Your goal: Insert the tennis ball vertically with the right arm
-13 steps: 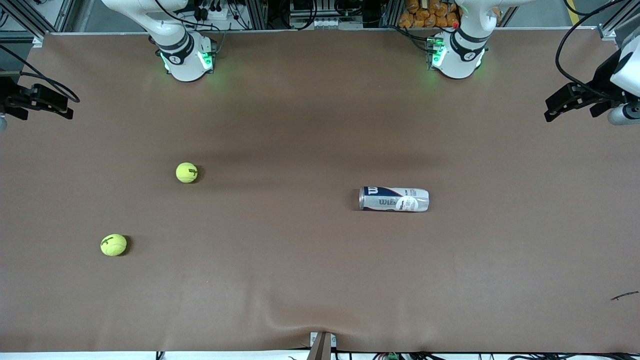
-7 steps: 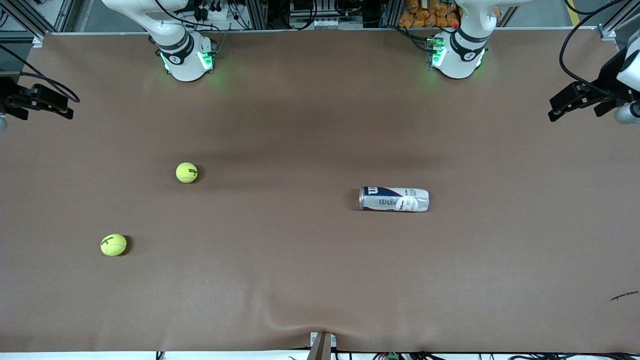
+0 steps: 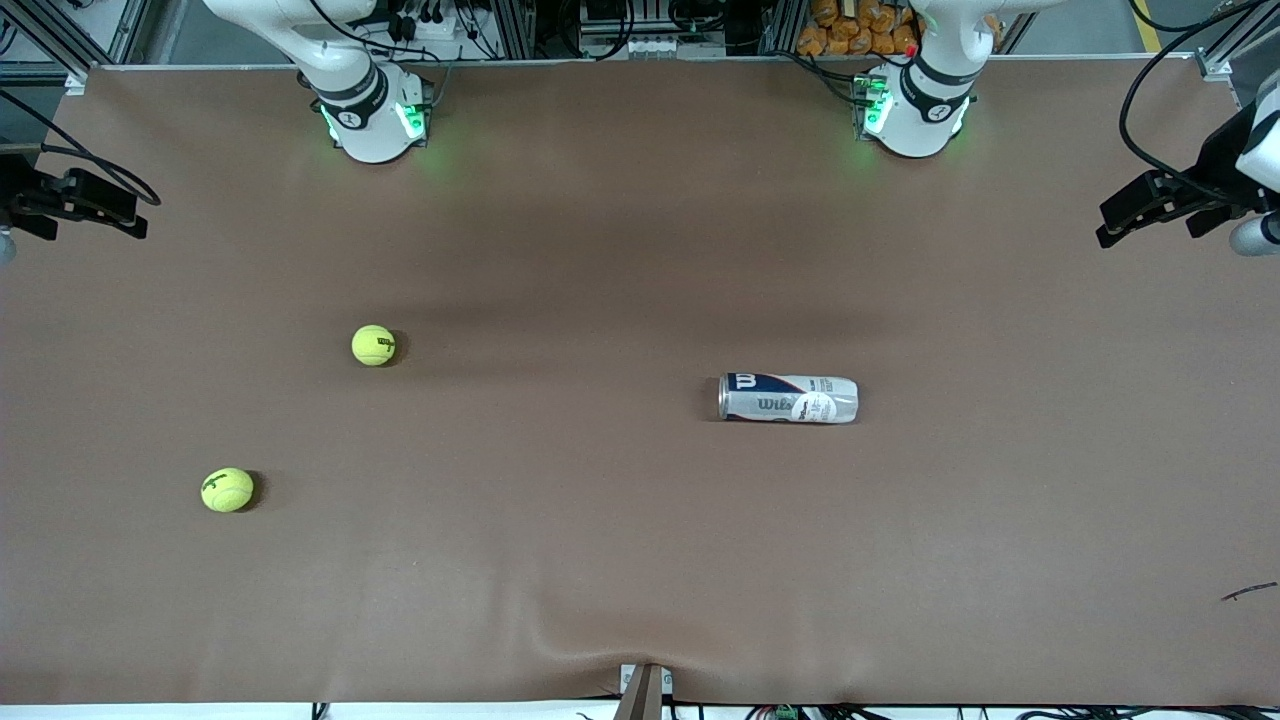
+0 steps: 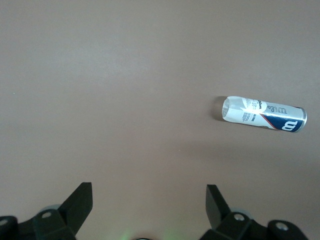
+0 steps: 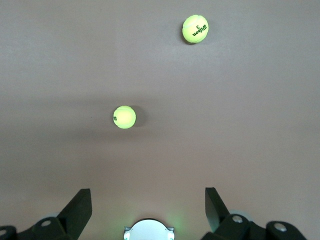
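Observation:
Two yellow tennis balls lie on the brown table toward the right arm's end. One ball (image 3: 373,345) is farther from the front camera, the other ball (image 3: 227,490) nearer. Both show in the right wrist view, the farther ball (image 5: 124,117) and the nearer ball (image 5: 195,28). A silver-and-blue Wilson ball can (image 3: 788,398) lies on its side near the table's middle and shows in the left wrist view (image 4: 262,114). My right gripper (image 3: 120,215) (image 5: 148,192) is open and empty, high over the right arm's end. My left gripper (image 3: 1125,215) (image 4: 149,187) is open and empty, high over the left arm's end.
The two arm bases (image 3: 375,115) (image 3: 910,110) stand along the table's edge farthest from the front camera. A brown mat (image 3: 600,550) covers the table. A small dark scrap (image 3: 1248,592) lies near the front edge at the left arm's end.
My left gripper has shifted slightly outward toward the left arm's end of the table. The right arm, the balls and the can have not moved.

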Robot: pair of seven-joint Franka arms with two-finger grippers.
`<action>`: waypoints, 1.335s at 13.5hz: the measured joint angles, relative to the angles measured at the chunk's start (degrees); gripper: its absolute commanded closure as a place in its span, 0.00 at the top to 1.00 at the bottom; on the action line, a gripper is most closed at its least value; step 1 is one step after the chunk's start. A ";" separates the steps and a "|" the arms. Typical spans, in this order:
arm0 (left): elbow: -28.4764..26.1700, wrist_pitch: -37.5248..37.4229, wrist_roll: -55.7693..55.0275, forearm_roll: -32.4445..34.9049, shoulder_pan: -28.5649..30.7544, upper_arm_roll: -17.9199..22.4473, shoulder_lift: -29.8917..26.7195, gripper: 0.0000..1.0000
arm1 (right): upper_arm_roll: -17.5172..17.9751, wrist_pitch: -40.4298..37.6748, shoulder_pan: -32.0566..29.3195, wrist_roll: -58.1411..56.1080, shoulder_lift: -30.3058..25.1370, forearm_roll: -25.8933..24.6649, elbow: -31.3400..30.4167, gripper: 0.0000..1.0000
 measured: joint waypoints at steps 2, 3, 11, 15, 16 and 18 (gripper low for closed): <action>0.00 0.00 0.00 -0.01 -0.01 -0.08 0.18 1.00 | 0.00 0.00 0.00 0.00 0.00 0.00 -0.06 1.00; 0.00 0.00 0.00 -0.02 -0.02 -0.18 0.22 1.00 | 0.00 0.00 0.00 0.00 0.01 0.00 -0.15 1.00; 0.00 -0.04 0.01 -0.03 -1.54 -0.93 0.33 1.00 | 0.00 0.04 0.00 0.00 0.01 0.00 -0.97 1.00; 0.00 -0.06 0.01 -0.02 -1.73 -3.16 0.53 1.00 | 0.00 0.17 0.00 0.00 0.02 0.00 -1.31 1.00; 0.01 -0.06 0.01 0.02 -1.84 -3.54 0.82 1.00 | 0.01 0.19 0.00 0.00 0.02 0.00 -1.34 1.00; 0.48 -0.04 0.33 0.62 -2.27 -4.38 2.31 1.00 | 0.01 0.20 0.00 0.00 0.02 0.00 -1.36 1.00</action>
